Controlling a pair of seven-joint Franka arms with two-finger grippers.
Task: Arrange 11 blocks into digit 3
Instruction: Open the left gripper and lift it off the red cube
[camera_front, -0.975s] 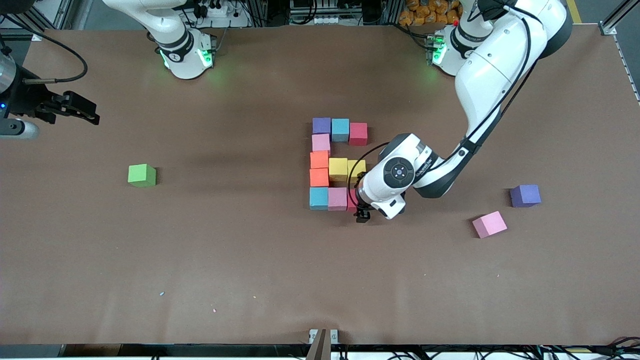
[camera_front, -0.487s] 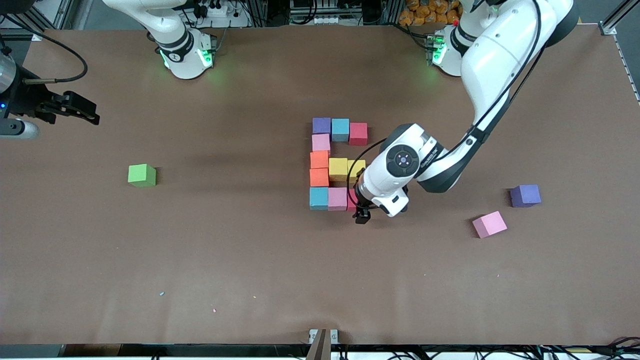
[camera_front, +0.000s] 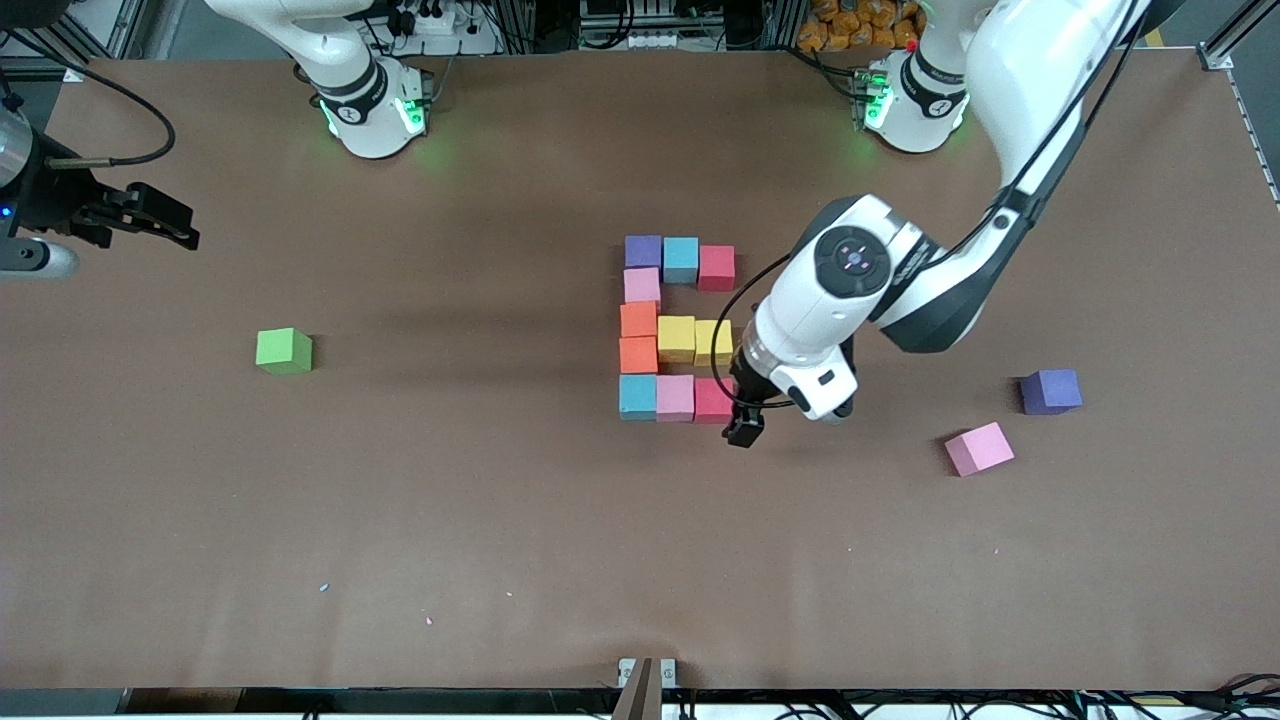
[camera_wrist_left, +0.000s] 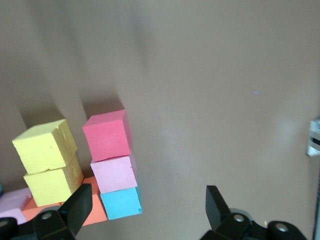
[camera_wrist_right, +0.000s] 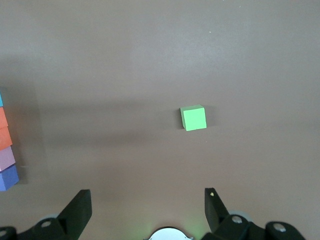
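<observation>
Several blocks form a figure mid-table: purple (camera_front: 643, 250), light blue (camera_front: 681, 259) and red (camera_front: 716, 267) in the row farthest from the camera. A pink one and two orange (camera_front: 638, 336) make a column, with two yellow (camera_front: 694, 340) beside it. The nearest row is light blue, pink (camera_front: 675, 397) and red (camera_front: 714, 399). My left gripper (camera_front: 748, 410) hangs open and empty over the table beside that red block (camera_wrist_left: 106, 135). In the left wrist view its fingers (camera_wrist_left: 80, 200) stand wide above the light blue block (camera_wrist_left: 121, 202). My right gripper (camera_front: 160, 222) waits open at the right arm's end.
A loose purple cube (camera_front: 1051, 391) and a loose pink cube (camera_front: 979, 448) lie toward the left arm's end. A green cube (camera_front: 284, 351), also in the right wrist view (camera_wrist_right: 193, 118), sits toward the right arm's end.
My left gripper has lifted and drawn away from the near-row red block toward the left arm's end; that block now shows whole. The right arm has not moved.
</observation>
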